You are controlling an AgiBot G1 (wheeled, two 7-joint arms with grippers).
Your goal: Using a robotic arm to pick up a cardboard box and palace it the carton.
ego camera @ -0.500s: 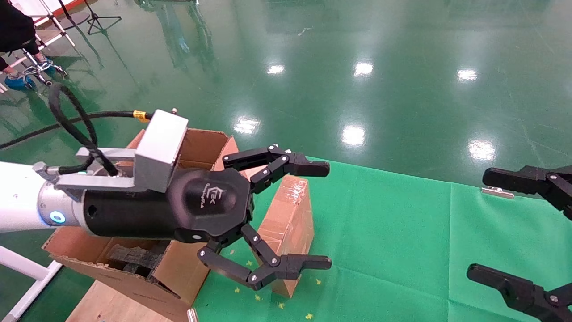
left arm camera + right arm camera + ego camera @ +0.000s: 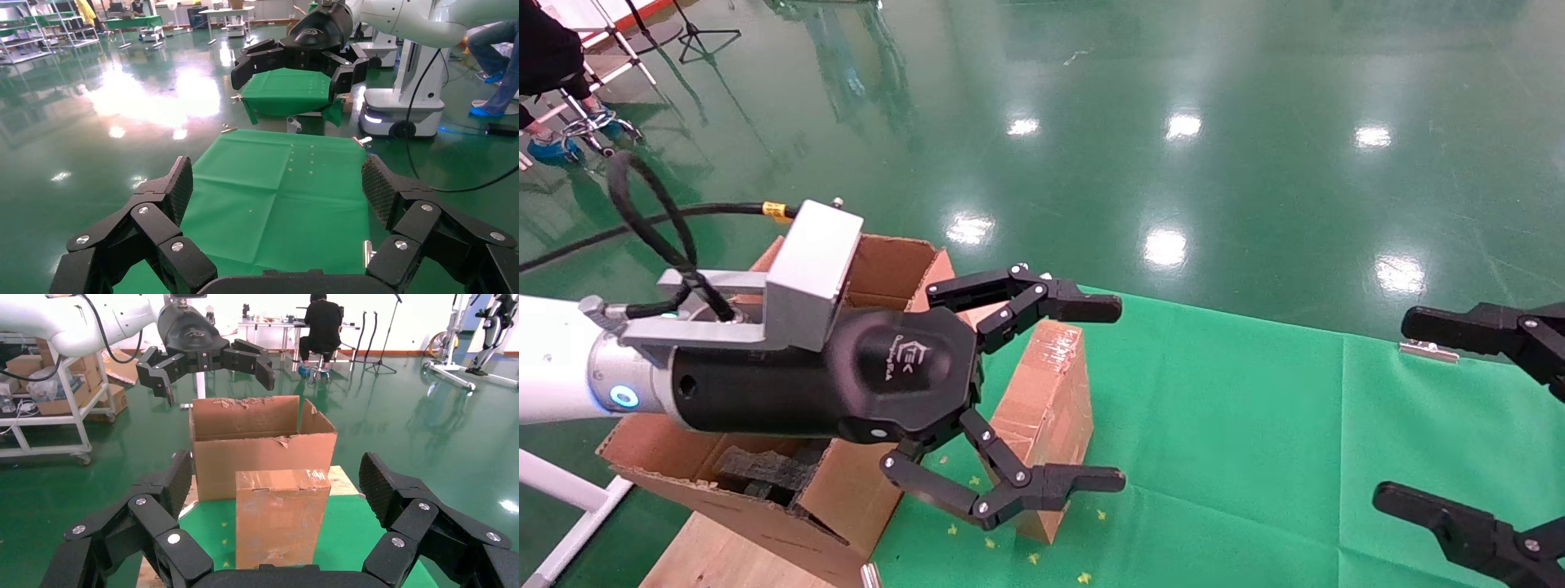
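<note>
The cardboard box (image 2: 1050, 400), small, brown and taped, stands upright on the green cloth (image 2: 1238, 457) beside the carton (image 2: 891, 265). It also shows in the right wrist view (image 2: 281, 517), in front of the carton (image 2: 263, 450). The robotic arm's left gripper (image 2: 1103, 394) is open and empty, raised above the box and carton; the right wrist view shows it high over the carton (image 2: 205, 355). Its fingers (image 2: 182, 187) frame only green cloth. My right gripper (image 2: 1406, 408) is open and empty at the right edge, facing the box from a distance; its fingers (image 2: 182, 478) stand apart.
The carton holds black foam pieces (image 2: 756, 469) and rests on a wooden board (image 2: 731, 555). Metal clips (image 2: 1428, 351) hold the cloth's edges. Glossy green floor surrounds the table. A person sits at a desk (image 2: 323, 321) beyond the carton; a shelf trolley (image 2: 49, 398) stands nearby.
</note>
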